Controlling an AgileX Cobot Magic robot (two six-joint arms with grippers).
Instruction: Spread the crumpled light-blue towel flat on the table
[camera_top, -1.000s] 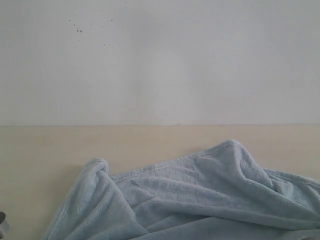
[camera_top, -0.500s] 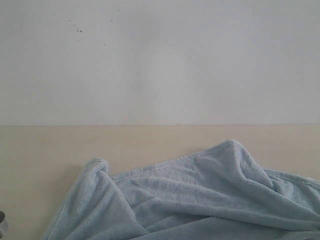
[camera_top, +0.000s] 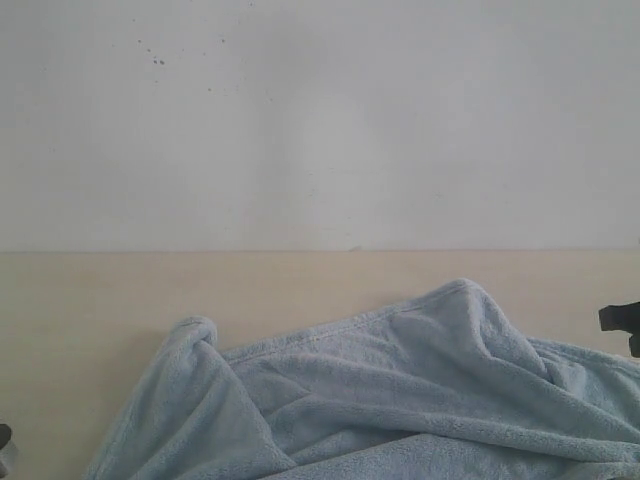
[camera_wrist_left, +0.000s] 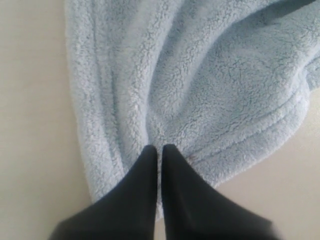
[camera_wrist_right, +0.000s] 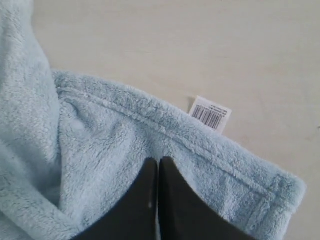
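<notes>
The light-blue towel (camera_top: 400, 380) lies crumpled in folds on the beige table (camera_top: 200, 290), filling the lower middle and right of the exterior view. My left gripper (camera_wrist_left: 160, 147) is shut, its black tips over a bunched part of the towel (camera_wrist_left: 210, 85) near its hemmed edge. My right gripper (camera_wrist_right: 158, 160) is also shut, its tips just above the towel (camera_wrist_right: 100, 145) near a hemmed corner. Beside that corner a white barcode label (camera_wrist_right: 210, 113) sticks out onto the table (camera_wrist_right: 200, 50). Neither view shows cloth between the fingers.
A white-grey wall (camera_top: 320, 120) with dark specks rises behind the table. A dark part of the right arm (camera_top: 620, 318) shows at the right edge above the towel. A small grey piece (camera_top: 4, 445) sits at the lower left edge. Bare table (camera_wrist_left: 30, 125) lies beside the towel.
A dark part of the right arm has come into the exterior view at the right edge. The towel lies as before.
</notes>
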